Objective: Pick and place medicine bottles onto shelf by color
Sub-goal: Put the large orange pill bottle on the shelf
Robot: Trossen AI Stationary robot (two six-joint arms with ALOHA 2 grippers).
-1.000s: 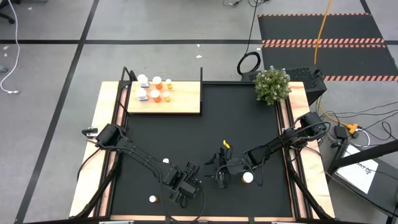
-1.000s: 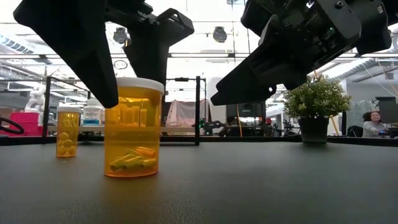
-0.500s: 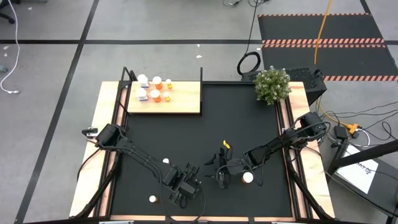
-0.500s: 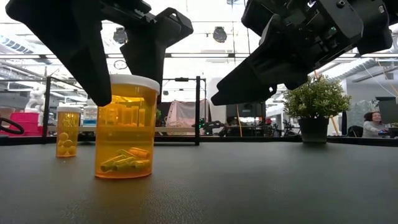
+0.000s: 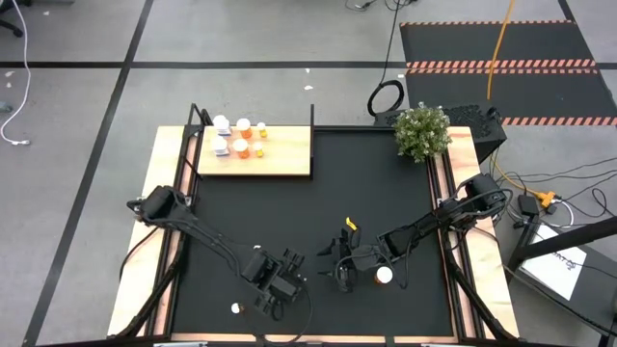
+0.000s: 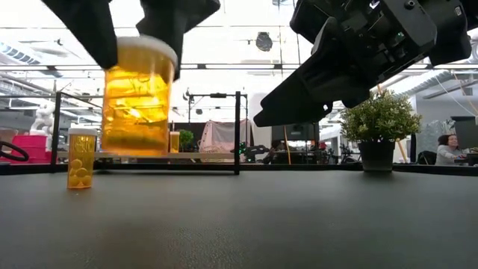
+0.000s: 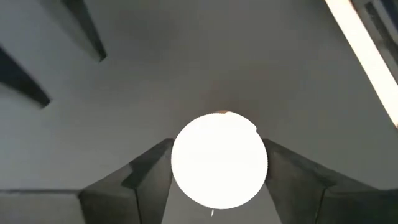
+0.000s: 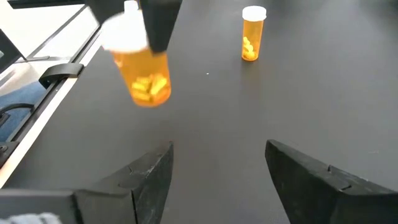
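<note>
My left gripper (image 5: pixel 273 291) is shut on a large orange bottle with a white cap (image 6: pixel 138 97), which hangs above the black mat; in the high view the gripper hides it. My right gripper (image 8: pixel 217 180) hovers open near the mat's middle front (image 5: pixel 337 273), touching nothing, and sees the lifted bottle (image 8: pixel 140 62) ahead. A small orange bottle (image 6: pixel 81 157) stands on its base on the mat. More white-capped bottles (image 5: pixel 236 308) (image 5: pixel 384 276) stand on the mat. The light-wood shelf (image 5: pixel 284 154) at the far left carries several bottles (image 5: pixel 241 140). My left gripper holds the large orange bottle at its top, by the white cap (image 7: pixel 219 158), pinched between the two fingers (image 7: pixel 149 180). They come from above, pointing down, one on each side. The bottle is lifted clear of the mat and hangs roughly upright below the fingers.
A potted plant (image 5: pixel 421 132) stands at the mat's far right corner. A small yellow object (image 5: pixel 351 224) lies near the right gripper. Thin black posts (image 5: pixel 312 114) rise at the shelf's edges. Wooden strips (image 5: pixel 145 241) border the mat. A person (image 6: pixel 450 148) sits beyond the table.
My left gripper, shut on the large orange bottle, has risen and shifted a little toward the table's left edge. The bottle stood on the mat a second ago and is now lifted clear. My right gripper has kept still.
</note>
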